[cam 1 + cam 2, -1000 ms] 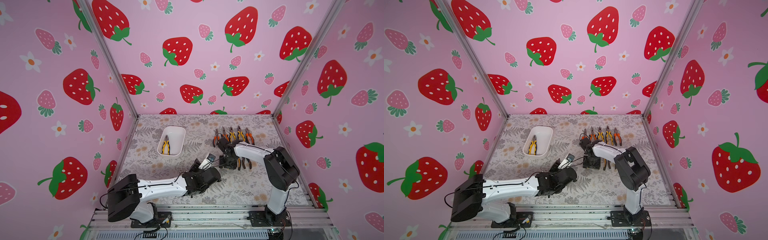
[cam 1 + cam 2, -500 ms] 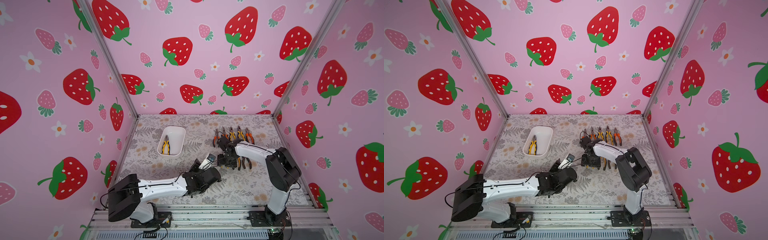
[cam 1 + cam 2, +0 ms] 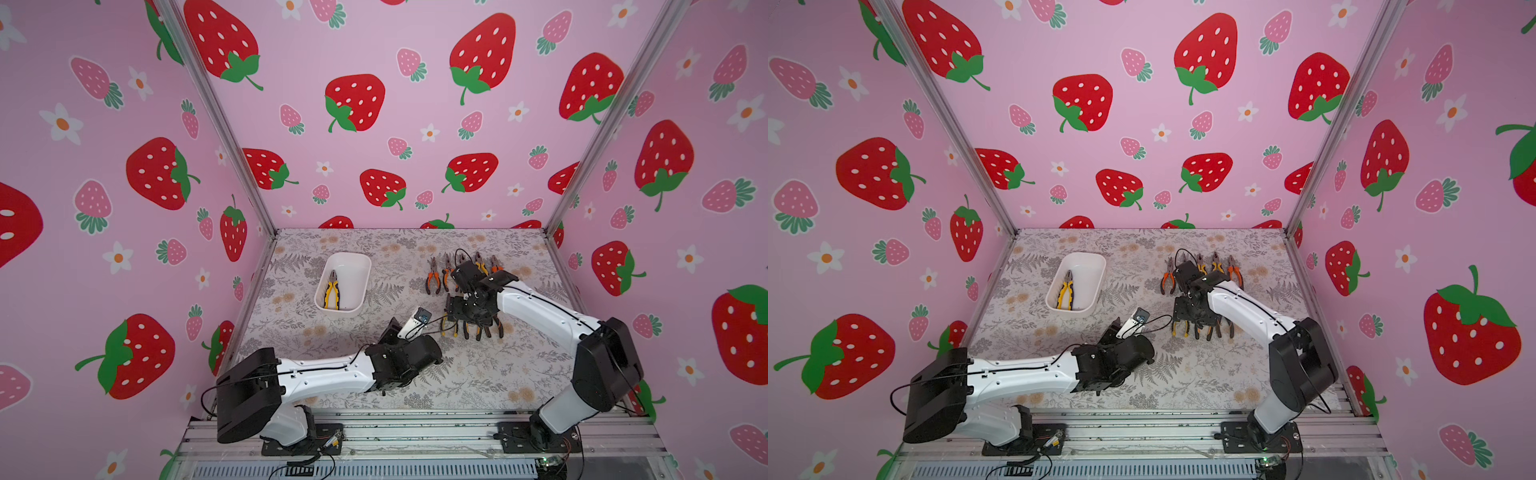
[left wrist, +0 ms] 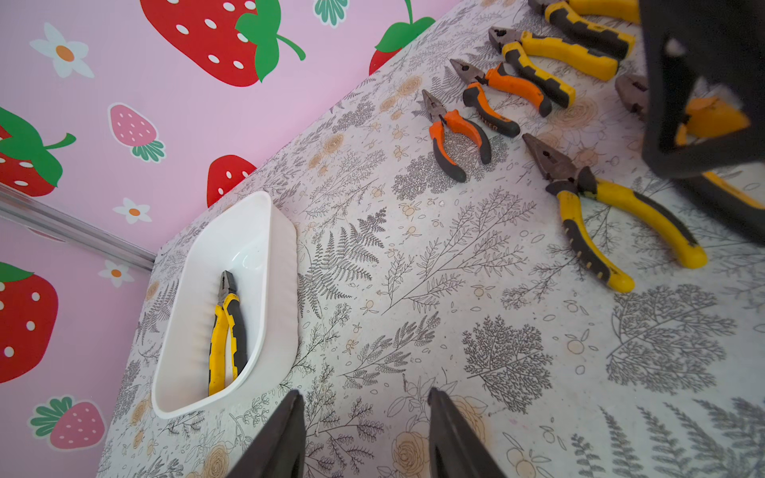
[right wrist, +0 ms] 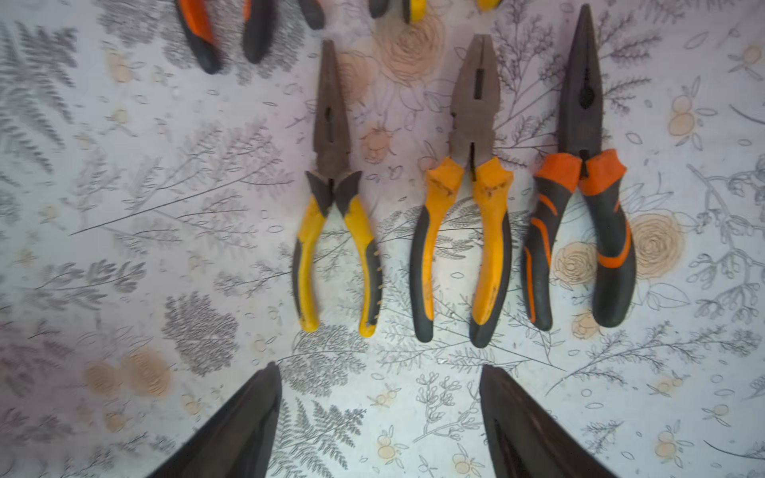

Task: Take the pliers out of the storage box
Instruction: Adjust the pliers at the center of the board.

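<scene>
One yellow-handled pair of pliers (image 4: 227, 331) lies in the white storage box (image 4: 285, 289) at the bench's (image 3: 519, 374) far left. The others lie out in two neat rows on the right, apparently so that none overlap. The right fingers (image 5: 240, 426) hang wide open and empty over the nearer row (image 5: 492, 248), which the right wrist view shows plainly though the arm mostly hides it in both top views. The left fingers (image 4: 281, 438), partly apart and empty, face the box.
</scene>
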Motion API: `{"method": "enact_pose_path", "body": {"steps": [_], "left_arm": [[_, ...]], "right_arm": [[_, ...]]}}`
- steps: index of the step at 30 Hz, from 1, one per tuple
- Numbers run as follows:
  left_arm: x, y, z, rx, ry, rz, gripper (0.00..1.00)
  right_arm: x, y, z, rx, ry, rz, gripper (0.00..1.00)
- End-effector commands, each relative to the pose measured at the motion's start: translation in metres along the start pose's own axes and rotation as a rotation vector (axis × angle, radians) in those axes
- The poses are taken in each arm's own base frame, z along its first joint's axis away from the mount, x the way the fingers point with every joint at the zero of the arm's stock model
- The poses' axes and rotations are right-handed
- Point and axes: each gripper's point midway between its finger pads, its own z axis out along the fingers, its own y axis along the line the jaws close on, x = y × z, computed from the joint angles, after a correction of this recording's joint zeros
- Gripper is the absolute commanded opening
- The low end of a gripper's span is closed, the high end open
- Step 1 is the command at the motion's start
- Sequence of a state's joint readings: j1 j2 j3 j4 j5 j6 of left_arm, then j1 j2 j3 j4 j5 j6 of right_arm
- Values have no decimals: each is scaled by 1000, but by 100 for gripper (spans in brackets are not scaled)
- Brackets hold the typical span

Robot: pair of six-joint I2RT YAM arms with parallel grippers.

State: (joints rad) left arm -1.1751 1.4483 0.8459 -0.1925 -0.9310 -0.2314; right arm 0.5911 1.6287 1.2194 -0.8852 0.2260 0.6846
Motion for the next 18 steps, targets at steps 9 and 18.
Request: {"method": "enact_pose_path", "body": {"steps": [9, 18], "left_arm": [[-6, 0, 1, -5, 3, 5, 50], [-7, -1, 1, -6, 3, 4, 50]], "right_arm": [[28, -31, 38, 20, 136, 76, 81], [29, -30, 54, -3, 175, 88, 81]]}}
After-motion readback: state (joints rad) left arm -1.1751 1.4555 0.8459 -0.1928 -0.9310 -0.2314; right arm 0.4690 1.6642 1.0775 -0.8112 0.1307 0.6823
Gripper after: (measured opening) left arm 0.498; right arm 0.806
